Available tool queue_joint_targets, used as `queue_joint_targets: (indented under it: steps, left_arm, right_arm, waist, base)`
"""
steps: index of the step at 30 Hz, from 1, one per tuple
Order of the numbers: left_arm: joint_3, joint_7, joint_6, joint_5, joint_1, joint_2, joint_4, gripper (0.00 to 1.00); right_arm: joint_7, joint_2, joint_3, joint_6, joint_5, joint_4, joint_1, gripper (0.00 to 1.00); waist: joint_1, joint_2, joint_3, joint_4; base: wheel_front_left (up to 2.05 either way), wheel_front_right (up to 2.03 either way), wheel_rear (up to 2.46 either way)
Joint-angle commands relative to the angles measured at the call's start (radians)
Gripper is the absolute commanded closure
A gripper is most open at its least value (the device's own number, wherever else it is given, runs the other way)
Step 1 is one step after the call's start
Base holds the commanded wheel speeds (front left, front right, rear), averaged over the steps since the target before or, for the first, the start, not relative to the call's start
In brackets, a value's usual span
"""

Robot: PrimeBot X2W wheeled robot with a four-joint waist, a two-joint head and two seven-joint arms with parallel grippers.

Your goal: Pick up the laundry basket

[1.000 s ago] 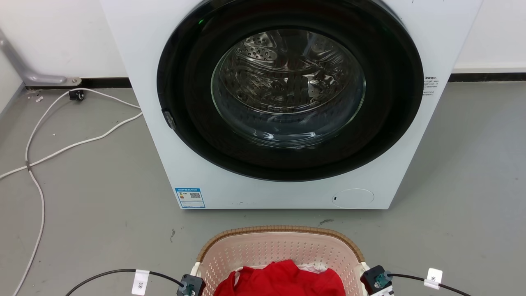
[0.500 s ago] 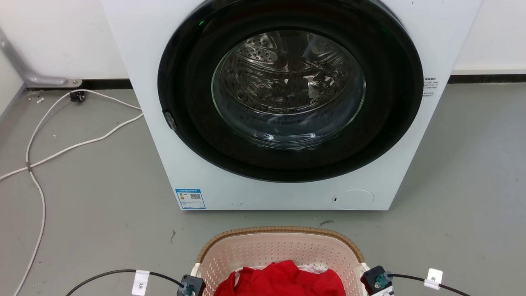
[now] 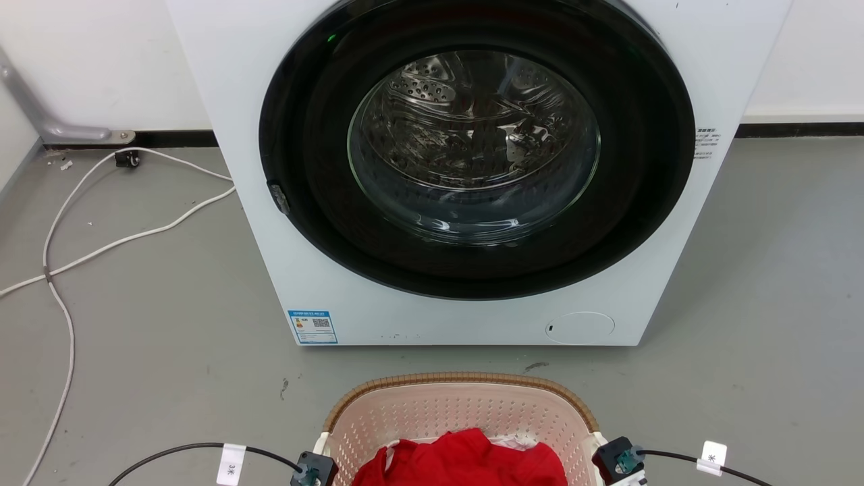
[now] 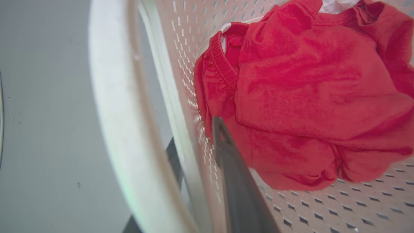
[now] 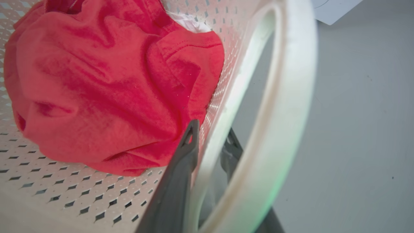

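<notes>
Item: laundry basket (image 3: 459, 405), rounded-rectangular, cream-pink plastic.
Walls: perforated with rows of small holes; the base is perforated too.
Rim: brown woven-look band (image 3: 459, 376) around the top edge.
Handles: a white loop on each side, left (image 4: 110, 97) and right (image 5: 291, 81), standing off the wall.
Pose: upright, opening upward.
Position: near the front of the washing machine (image 3: 418, 324), apart from it, centred below its door.
Contents: crumpled red garment (image 3: 466, 462) on the base, white cloth (image 5: 186, 21) showing behind it.
Contact: left gripper (image 4: 193, 129) and right gripper (image 5: 212, 126) each straddle a side wall, one finger inside, one outside, beyond the handle.
Support: whether the base rests on the floor (image 3: 169, 351) cannot be told.
</notes>
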Motion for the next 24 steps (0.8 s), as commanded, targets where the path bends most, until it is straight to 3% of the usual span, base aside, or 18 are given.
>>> queue_joint_targets:
  steps: [1,24]
  left_arm:
    - [-0.003,-0.006,0.003,0.002,0.006,0.03,-0.002,1.0]
    - [-0.03,-0.007,0.006,-0.019,0.007,0.034,-0.002,1.0]
  right_arm:
    - [0.002,-0.026,0.009,0.003,-0.006,0.006,0.015,1.0]
    - [0.0,-0.021,0.017,0.003,0.004,0.007,0.017,1.0]
  waist:
    - [0.0,-0.0001,-0.001,0.0]
    - [0.0,-0.0001,0.001,-0.002]
  base:
    - [0.0,0.0,0.0]
    - [0.0,0.0,0.0]
